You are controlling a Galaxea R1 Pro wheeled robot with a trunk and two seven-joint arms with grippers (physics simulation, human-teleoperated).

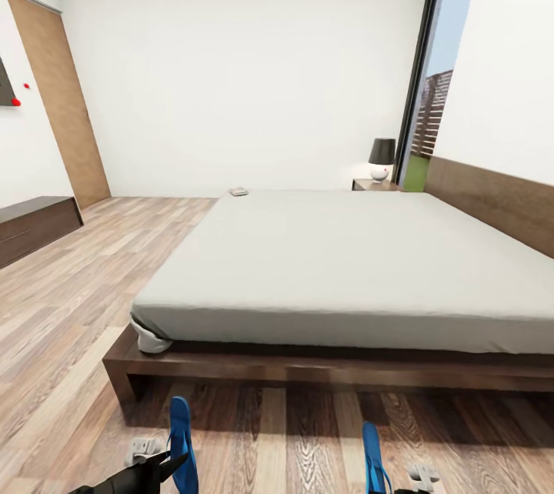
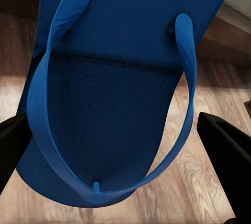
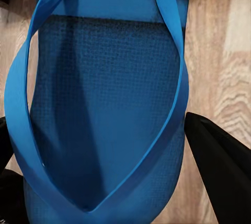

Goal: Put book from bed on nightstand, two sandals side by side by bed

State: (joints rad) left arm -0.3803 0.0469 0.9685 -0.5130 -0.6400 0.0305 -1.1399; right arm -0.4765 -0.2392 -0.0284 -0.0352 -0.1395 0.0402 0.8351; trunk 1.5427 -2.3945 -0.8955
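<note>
The bed [image 1: 346, 263] with its grey mattress and dark wood frame spreads across the room in front of me. The book [image 1: 238, 191] lies on its far left corner. A dark nightstand [image 1: 372, 185] stands at the far side by the headboard. Low in the head view, two blue sandals hang edge-on above the floor, one at the left [image 1: 181, 444] and one at the right [image 1: 374, 463]. My left gripper [image 1: 165, 467] [image 2: 117, 145] is shut on a sandal [image 2: 104, 103], dark fingers at both its edges. My right gripper [image 1: 415, 475] [image 3: 99, 150] holds the other sandal [image 3: 104, 93] the same way.
A lamp [image 1: 381, 158] with a dark shade stands on the nightstand. A low dark dresser [image 1: 35, 225] lines the left wall near a brown door [image 1: 61, 101]. A tall window [image 1: 435, 86] is by the far end of the headboard. Wood-plank floor [image 1: 85, 302] runs along the bed's left side.
</note>
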